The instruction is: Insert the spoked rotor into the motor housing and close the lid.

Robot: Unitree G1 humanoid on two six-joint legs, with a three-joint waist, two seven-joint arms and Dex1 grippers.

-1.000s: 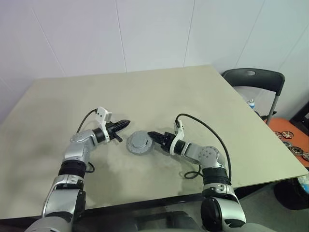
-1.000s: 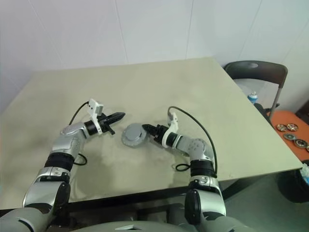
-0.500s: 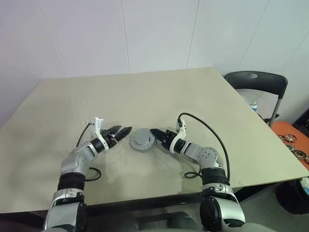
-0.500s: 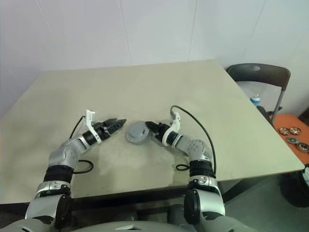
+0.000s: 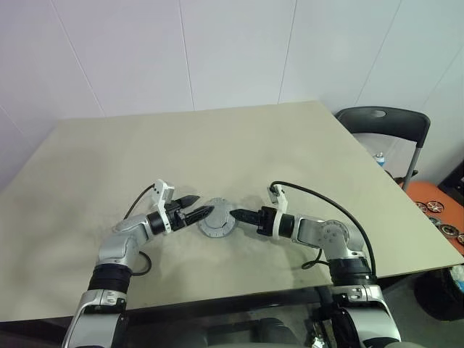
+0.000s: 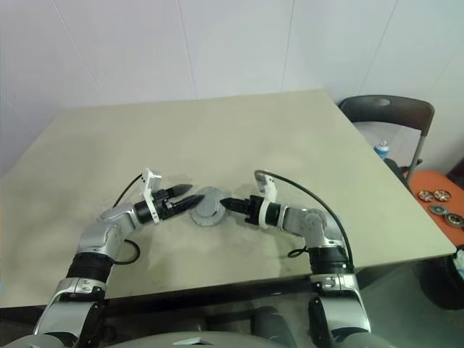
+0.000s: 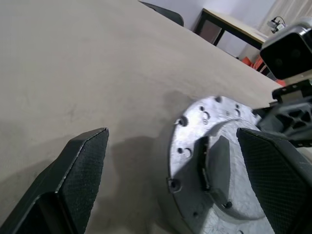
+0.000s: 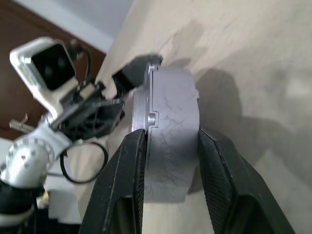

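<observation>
I see the motor housing (image 5: pixel 217 226) held just over the beige table (image 5: pixel 217 145), toward the near edge, with the grey lid (image 7: pixel 214 146) already seated on top. My right gripper (image 8: pixel 168 146) is clamped across the housing's thickness at its rim, one finger on the top face and one under the bottom. My left gripper (image 5: pixel 197 214) has its fingers spread wide, one over the lid's face and the other over bare tabletop, gripping nothing. The two grippers point at each other with the housing between them. Open table lies all around, widest toward the far wall. A dark chair (image 5: pixel 384 119) stands off the table's right corner, well apart.
</observation>
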